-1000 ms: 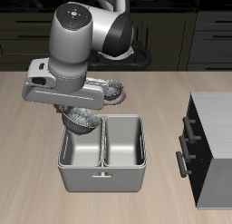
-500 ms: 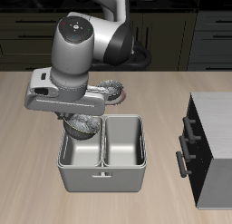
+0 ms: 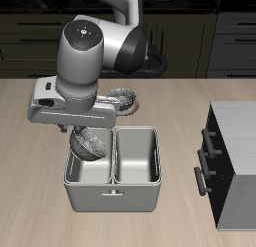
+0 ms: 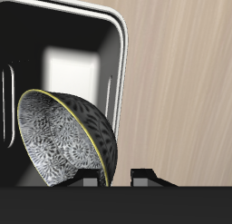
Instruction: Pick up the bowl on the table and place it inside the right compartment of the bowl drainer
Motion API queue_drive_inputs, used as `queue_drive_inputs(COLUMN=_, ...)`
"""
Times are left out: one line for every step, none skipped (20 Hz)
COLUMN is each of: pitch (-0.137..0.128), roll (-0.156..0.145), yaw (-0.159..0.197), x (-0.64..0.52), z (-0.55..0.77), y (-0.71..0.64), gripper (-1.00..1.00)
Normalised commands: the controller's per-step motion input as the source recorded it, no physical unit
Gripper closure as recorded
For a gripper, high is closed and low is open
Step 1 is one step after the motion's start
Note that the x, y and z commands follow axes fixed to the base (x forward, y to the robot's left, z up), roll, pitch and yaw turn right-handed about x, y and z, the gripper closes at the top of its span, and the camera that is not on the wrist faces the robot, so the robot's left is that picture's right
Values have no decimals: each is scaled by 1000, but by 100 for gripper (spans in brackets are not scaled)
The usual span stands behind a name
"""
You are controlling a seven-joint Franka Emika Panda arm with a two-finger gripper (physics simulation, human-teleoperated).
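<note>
The bowl [image 3: 90, 143] is dark grey with a speckled glaze. It hangs tilted on its side just over the rim of the bowl drainer [image 3: 112, 194], in the mouth of the right compartment [image 3: 84, 172]. In the wrist view my gripper [image 4: 116, 179] is shut on the bowl [image 4: 68, 141], whose rim runs between the two fingers. The metal well [image 4: 63, 69] lies open beneath it. In the exterior view the arm hides most of the gripper.
A twin bowl on a pinkish disc [image 3: 126, 97] sits on the table [image 3: 180, 101] just behind the drainer. The drainer's other well [image 3: 138, 156] holds nothing. A dark cabinet with a white top [image 3: 232, 156] stands beside the drainer.
The arm has come down a little over the drainer. The bowl has sunk lower into the well's mouth and tipped further onto its side.
</note>
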Motion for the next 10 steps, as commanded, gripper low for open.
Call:
queue_drive_inputs(pitch=-2, roll=1, yaw=3, x=31, z=-4, y=-30, gripper=-100)
queue_drive_inputs(pitch=26, roll=22, yaw=-16, x=-11, z=-18, y=-47, gripper=-100)
queue_drive_inputs(pitch=-4, roll=8, yaw=18, x=-13, z=25, y=-18, gripper=-100)
queue_drive_inputs(pitch=-6, roll=35, yaw=2, x=-23, z=46, y=-8, gripper=-100)
queue_drive_inputs(pitch=-8, roll=-3, yaw=-15, x=-24, z=44, y=-62, gripper=-100)
queue_drive_inputs(pitch=-6, roll=15, yaw=-5, x=-6, z=43, y=-33, gripper=-100)
queue_drive_inputs(pitch=-2, roll=9, yaw=-2, x=-36, z=24, y=-45, gripper=-100)
queue_drive_inputs(pitch=-7, roll=-10, yaw=10, x=-8, z=37, y=-55, gripper=-100)
queue_drive_inputs(pitch=-5, roll=0, yaw=6, x=2, z=46, y=-30, gripper=-100)
queue_drive_inputs(pitch=0, roll=1, yaw=-8, x=-32, z=55, y=-15, gripper=-100)
